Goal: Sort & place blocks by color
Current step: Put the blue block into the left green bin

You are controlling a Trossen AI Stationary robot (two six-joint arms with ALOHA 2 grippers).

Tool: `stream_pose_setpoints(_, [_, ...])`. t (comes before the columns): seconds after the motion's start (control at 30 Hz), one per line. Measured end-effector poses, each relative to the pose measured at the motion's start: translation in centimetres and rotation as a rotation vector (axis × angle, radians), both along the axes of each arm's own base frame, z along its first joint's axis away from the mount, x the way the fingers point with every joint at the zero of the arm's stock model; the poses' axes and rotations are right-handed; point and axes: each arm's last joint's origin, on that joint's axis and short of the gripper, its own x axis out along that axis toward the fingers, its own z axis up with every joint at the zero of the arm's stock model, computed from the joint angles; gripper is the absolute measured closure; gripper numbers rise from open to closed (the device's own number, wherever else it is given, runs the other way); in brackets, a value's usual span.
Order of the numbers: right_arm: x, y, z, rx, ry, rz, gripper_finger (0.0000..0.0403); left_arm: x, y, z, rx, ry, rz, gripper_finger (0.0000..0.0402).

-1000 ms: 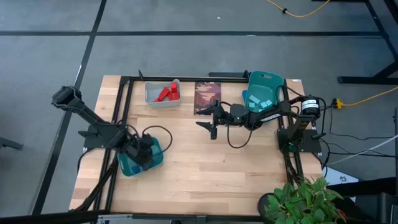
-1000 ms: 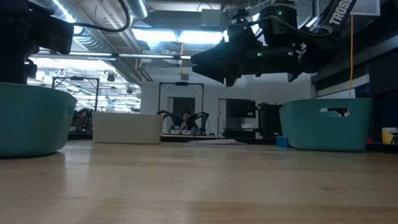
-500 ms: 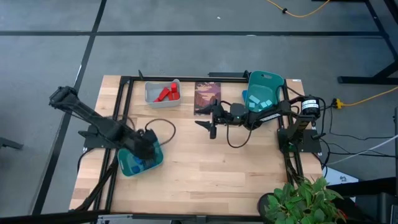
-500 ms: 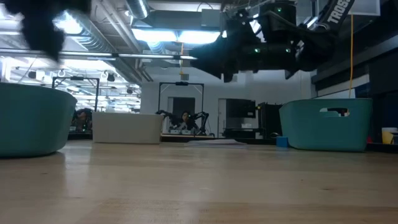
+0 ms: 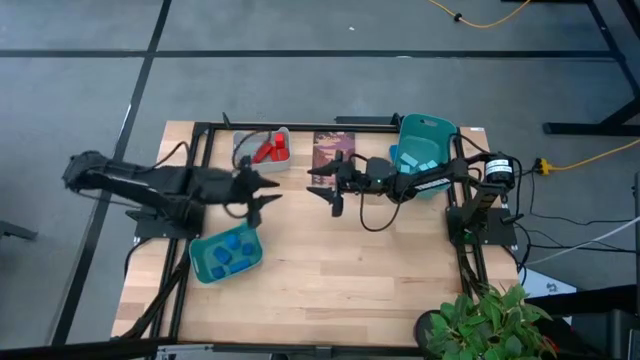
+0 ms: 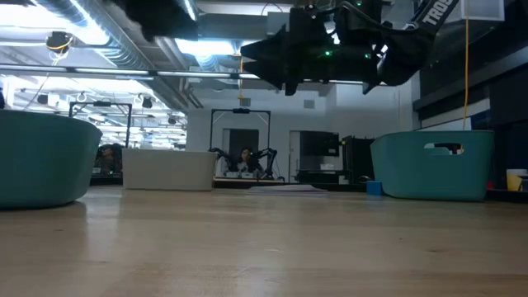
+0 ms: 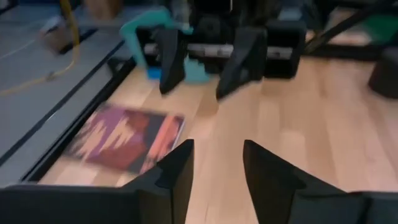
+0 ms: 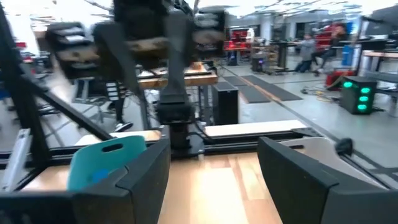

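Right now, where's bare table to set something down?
Free: the near half of the table, right of the teal bin of blue blocks. Crowded: the far edge, with grey bin, picture card, tall teal bin and both grippers.

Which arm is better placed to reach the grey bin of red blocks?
Left. The open left gripper hovers close to the grey bin of red blocks; the right gripper hangs farther off, at the near edge of the picture card.

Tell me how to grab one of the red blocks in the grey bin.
Come straight down from above: the grey bin's walls close off every side. The red blocks lie bunched together, so probably pinch an outer one across its narrow width. The left gripper, open beside the bin, is nearest; the right gripper is open by the picture card.
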Motion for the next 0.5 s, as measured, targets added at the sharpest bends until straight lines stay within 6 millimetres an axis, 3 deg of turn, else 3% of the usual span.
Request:
stream_pose_setpoints(0.23, [-0.3, 0.2, 0.3, 0.002, 0.039, 0.099, 0.0158, 0.8, 4.1, -4.2, -0.034, -0.334, -0.165, 0.0292])
stream_pose_setpoints(0.4, [-0.7, 0.3, 1.1, 0.004, 0.053, 0.108, 0.0158, 0.1, 4.6, -5.8, -0.055, -0.491, -0.201, 0.0291])
stream_pose_setpoints(0.5, [-0.8, 0.2, 1.1, 0.006, 0.068, 0.081, 0.0158, -0.1, 4.4, -6.5, -0.056, -0.501, -0.211, 0.0291])
